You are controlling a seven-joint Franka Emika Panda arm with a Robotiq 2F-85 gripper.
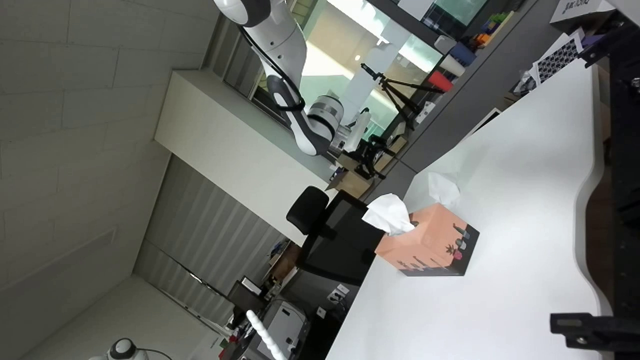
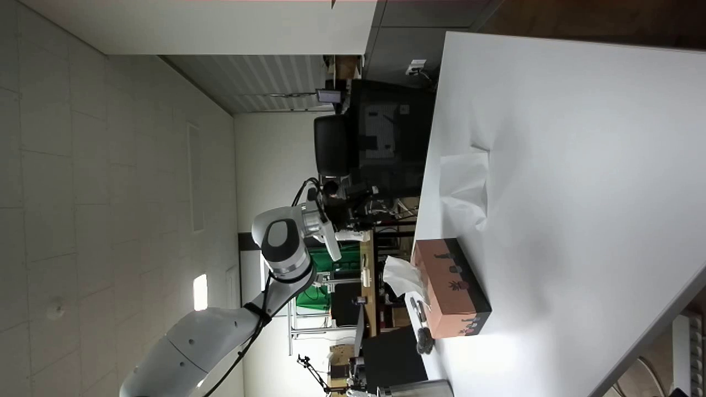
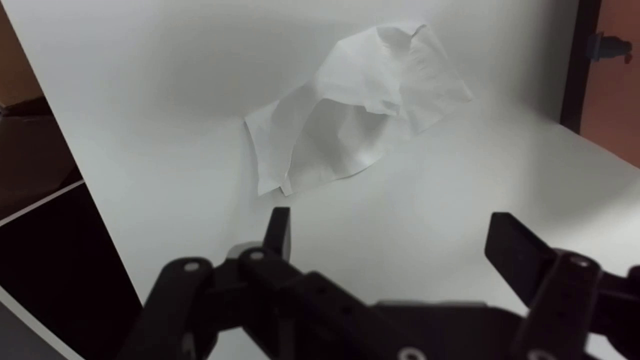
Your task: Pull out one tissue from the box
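The box [image 1: 435,240], salmon-pink with a dark lower band, stands on the white tabletop. It also shows in another exterior view [image 2: 449,292] and at the right edge of the wrist view [image 3: 612,95]. A white tissue [image 1: 388,215] sticks up from its top, also visible in an exterior view [image 2: 401,277]. A loose crumpled tissue [image 3: 360,75] lies flat on the table beside the box, visible in both exterior views [image 1: 443,189] [image 2: 464,184]. My gripper [image 3: 390,217] is open and empty, above the table. In an exterior view the gripper [image 1: 381,160] hangs well above the box.
The white table [image 2: 579,193] carries the box and the loose tissue. A black chair [image 1: 340,240] stands behind the table edge. In an exterior view, a dark item [image 2: 424,341] lies near the box. A black bracket [image 1: 580,327] is at the table's near edge.
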